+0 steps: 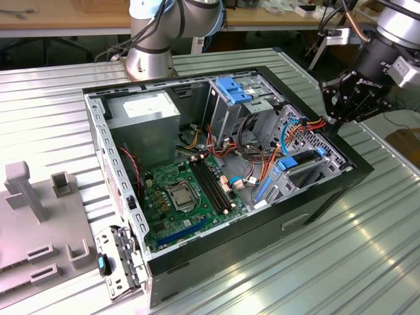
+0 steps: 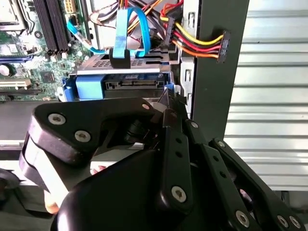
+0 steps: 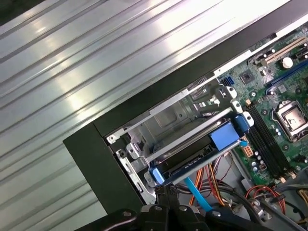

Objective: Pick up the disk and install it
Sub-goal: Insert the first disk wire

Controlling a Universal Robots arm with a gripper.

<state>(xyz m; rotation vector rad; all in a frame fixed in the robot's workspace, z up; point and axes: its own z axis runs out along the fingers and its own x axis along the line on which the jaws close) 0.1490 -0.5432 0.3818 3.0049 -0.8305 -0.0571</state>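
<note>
My black gripper is pinched closed on nothing, tips at the corner of the flat grey-metal disk with blue plastic rails; contact unclear. The disk stands on edge in the bay at the exterior view's right end of the open black computer case, blue ribbon cable above it. The grey power-supply box has a white label, print unreadable.

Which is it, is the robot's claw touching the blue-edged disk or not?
Cannot tell. In the second wrist view the gripper reaches right up to the disk at its blue corner, yet neither contact nor a gap shows plainly.
</note>
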